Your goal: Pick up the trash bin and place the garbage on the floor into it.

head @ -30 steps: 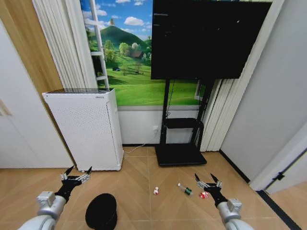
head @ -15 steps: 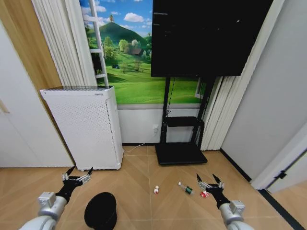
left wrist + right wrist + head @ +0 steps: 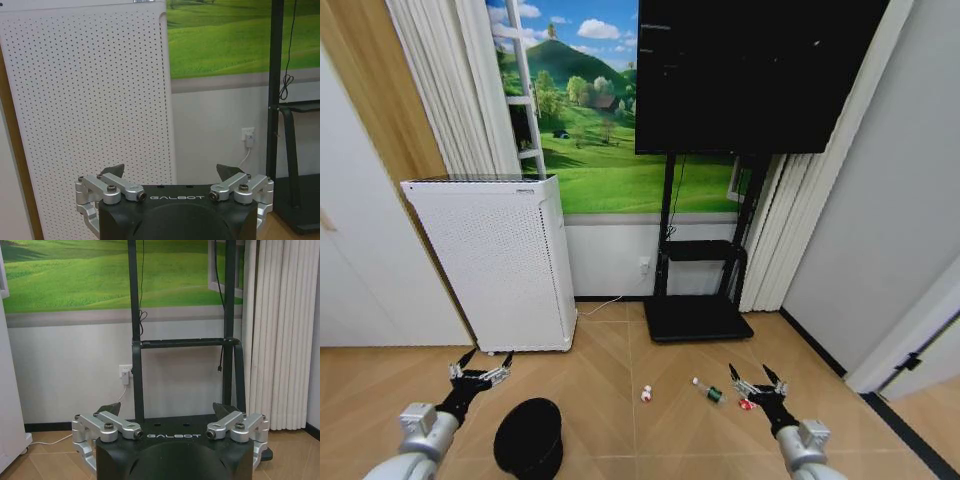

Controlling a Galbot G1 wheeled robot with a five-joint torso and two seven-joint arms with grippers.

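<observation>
So it's a room with a light wood herringbone floor [image 3: 610, 370], and a big green-hills mural [image 3: 590, 130] on the back wall. A tall white perforated appliance [image 3: 495, 265] stands on the left against the wall. To its right is a large dark TV [image 3: 755, 75] on a black stand with a flat base [image 3: 695, 320].

The small round black trash bin [image 3: 530, 438] sits upright on the floor near the bottom edge of the head view, tapering a bit toward its base. Its inside just looks dark, so I can't tell whether anything's in it.

The garbage is scattered on the floor out in front of the stand base, all tiny next to the bin. There's a small red-and-white piece [image 3: 646, 394], a little green bottle with a white cap [image 3: 706, 389] lying on its side, and another red-and-white piece [image 3: 746, 404].

The left gripper [image 3: 480, 375] hangs well above the floor, up and to the left of the bin, not touching it, its fingers spread wide and empty. The right gripper [image 3: 757, 383] is just beside the second red-and-white piece, also splayed wide with nothing in it.
</observation>
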